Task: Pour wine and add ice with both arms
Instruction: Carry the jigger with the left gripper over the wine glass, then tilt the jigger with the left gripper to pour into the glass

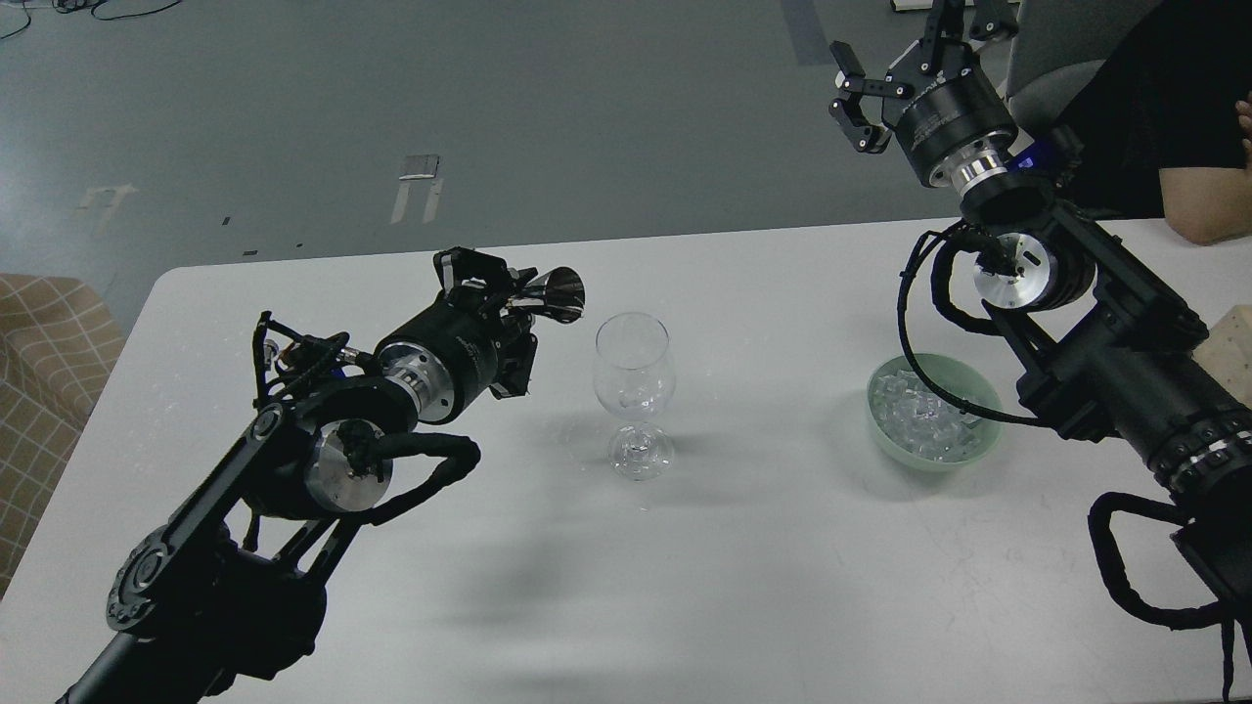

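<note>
with my left gripper [533, 293] clamped on a small dark cup [559, 293] tipped beside the wine glass [634, 391], a bump could topple the glass; the ice [924, 416] sits in its green bowl [885, 440], and farther off my right gripper [915, 64] hangs wide open, holding nothing.

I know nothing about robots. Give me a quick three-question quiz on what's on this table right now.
1. True or false: the wine glass lies on its side.
2. Where is the ice? A) in the glass B) in the green bowl C) loose on the table
3. Which gripper holds a dark, shiny object next to the glass?

Key:
1. False; it stands upright.
2. B.
3. The left gripper; the right gripper is raised, open and empty.
</note>
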